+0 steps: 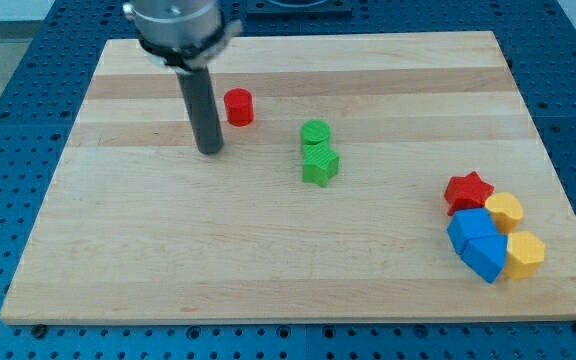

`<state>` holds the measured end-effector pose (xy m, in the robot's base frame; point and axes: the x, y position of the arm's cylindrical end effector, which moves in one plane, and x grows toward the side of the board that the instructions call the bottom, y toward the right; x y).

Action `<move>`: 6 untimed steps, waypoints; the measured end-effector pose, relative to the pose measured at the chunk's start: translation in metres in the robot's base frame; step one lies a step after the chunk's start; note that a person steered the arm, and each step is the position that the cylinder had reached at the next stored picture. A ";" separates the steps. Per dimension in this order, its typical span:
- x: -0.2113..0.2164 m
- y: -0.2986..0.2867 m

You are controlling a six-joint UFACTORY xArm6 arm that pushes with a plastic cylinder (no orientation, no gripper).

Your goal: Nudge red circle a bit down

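Note:
The red circle [238, 106] is a short red cylinder standing on the wooden board [168, 250], in the upper middle of the view. My tip [210, 151] is the lower end of the dark rod and rests on the board just to the left of the red circle and a little below it. A small gap shows between the rod and the red circle.
A green circle [315, 132] sits right above a green star [319, 164], to the right of the red circle. At the view's lower right, a red star [467, 190], two blue blocks [478, 245] and two yellow blocks [523, 254] cluster together.

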<state>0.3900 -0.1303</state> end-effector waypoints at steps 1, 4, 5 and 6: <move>-0.052 -0.018; -0.097 0.004; -0.083 0.034; -0.061 0.078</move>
